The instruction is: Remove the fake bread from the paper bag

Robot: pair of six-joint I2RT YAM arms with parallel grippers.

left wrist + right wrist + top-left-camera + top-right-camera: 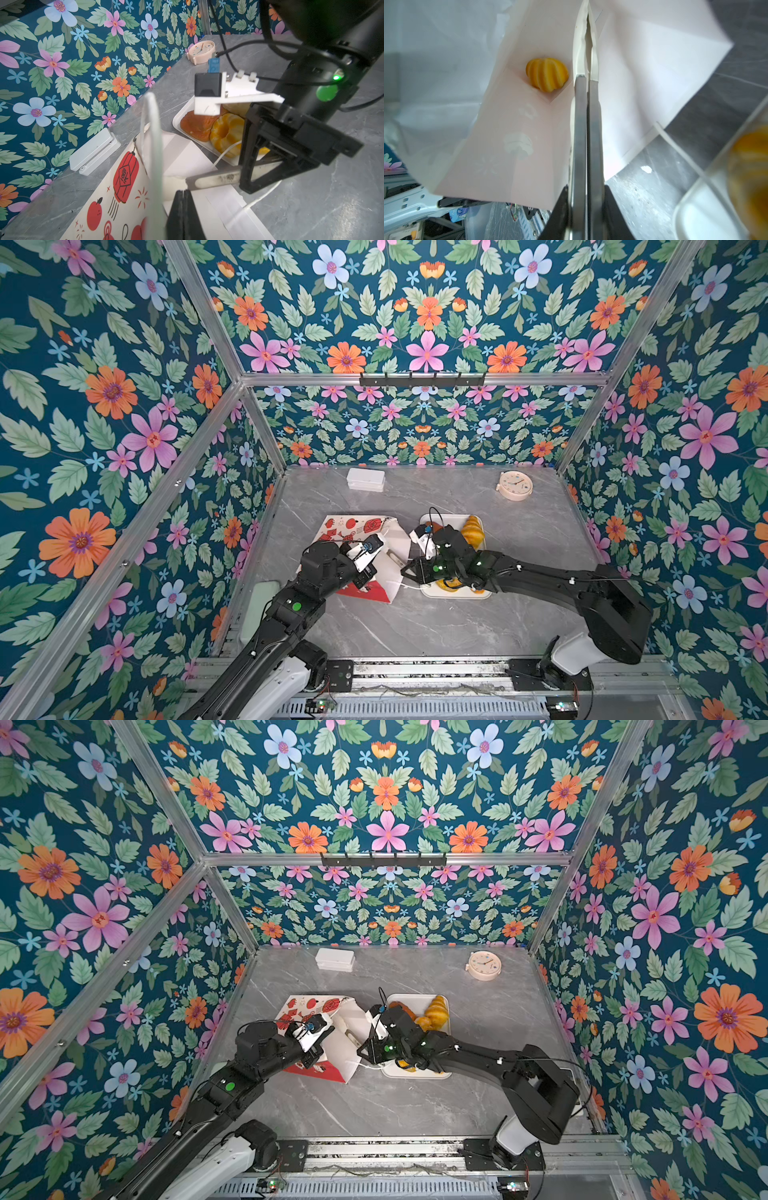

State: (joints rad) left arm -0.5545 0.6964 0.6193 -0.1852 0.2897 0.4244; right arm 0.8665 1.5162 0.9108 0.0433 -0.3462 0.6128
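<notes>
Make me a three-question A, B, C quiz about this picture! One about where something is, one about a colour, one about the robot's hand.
1. Where is the clock? A. at the far back of the table B. in the white tray C. on a croissant
2. What colour is the fluted pastry inside the paper bag? A. green B. yellow-orange C. blue
3. How is the right hand? A. wide open B. gripping a croissant C. gripping tongs
Answers: A, both top views show it at the table's far edge; B, it looks golden in the right wrist view; C, its fingers press on the tongs between them.
</notes>
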